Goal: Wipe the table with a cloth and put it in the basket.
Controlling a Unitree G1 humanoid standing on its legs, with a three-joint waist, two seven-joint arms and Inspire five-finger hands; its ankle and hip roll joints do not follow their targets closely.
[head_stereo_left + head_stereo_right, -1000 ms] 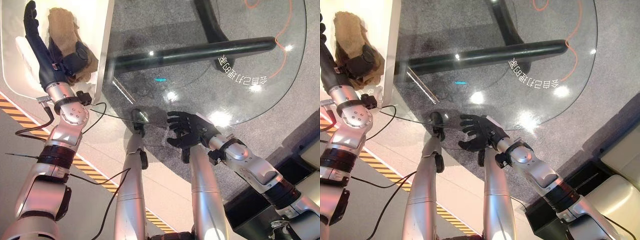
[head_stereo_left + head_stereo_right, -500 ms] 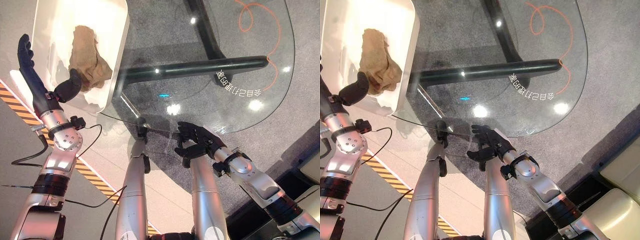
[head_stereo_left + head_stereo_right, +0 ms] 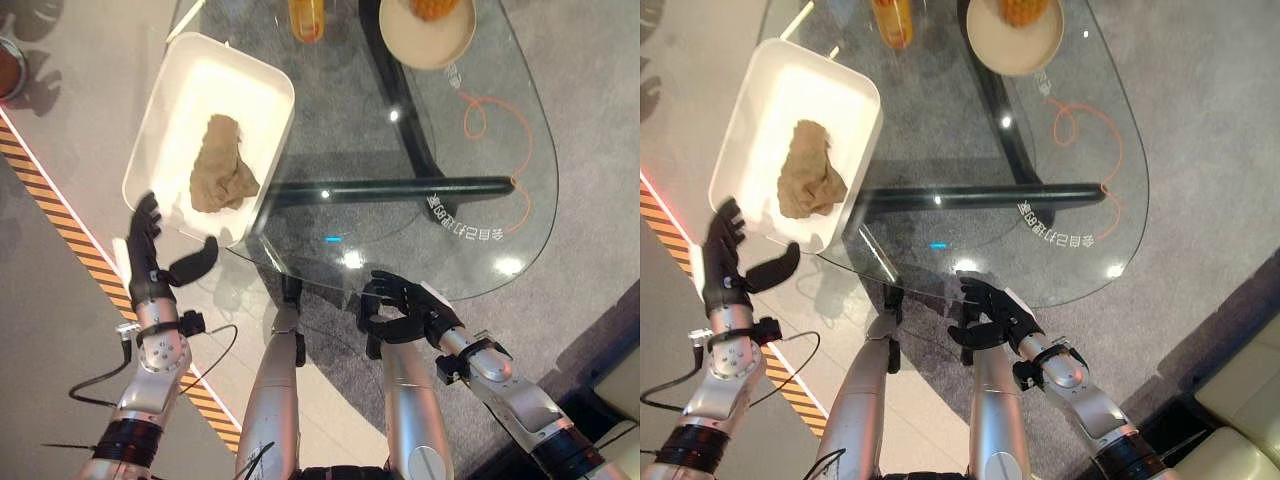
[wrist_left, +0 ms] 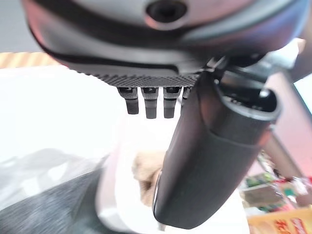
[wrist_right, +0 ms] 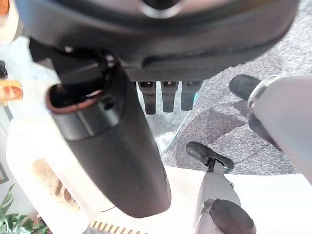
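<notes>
A crumpled tan cloth [image 3: 221, 180] lies loose inside the white basket [image 3: 170, 120], which stands at the left end of the glass table [image 3: 400, 160]. My left hand [image 3: 148, 262] hangs by the basket's near corner, clear of it, fingers straight and thumb spread, holding nothing. The cloth [image 4: 146, 168] also shows past that hand's thumb in the left wrist view. My right hand [image 3: 398, 308] hovers at the table's near edge, fingers relaxed and empty.
At the table's far side stand a round beige bowl [image 3: 428, 30] with something orange in it and an orange bottle [image 3: 307, 15]. An orange line printed on the glass loops on the right. A yellow-and-black striped line [image 3: 60, 200] runs along the floor at the left.
The camera has pulled back, bringing more of the table into view. My left hand has come back out of the basket and up past its near corner; the cloth stays inside.
</notes>
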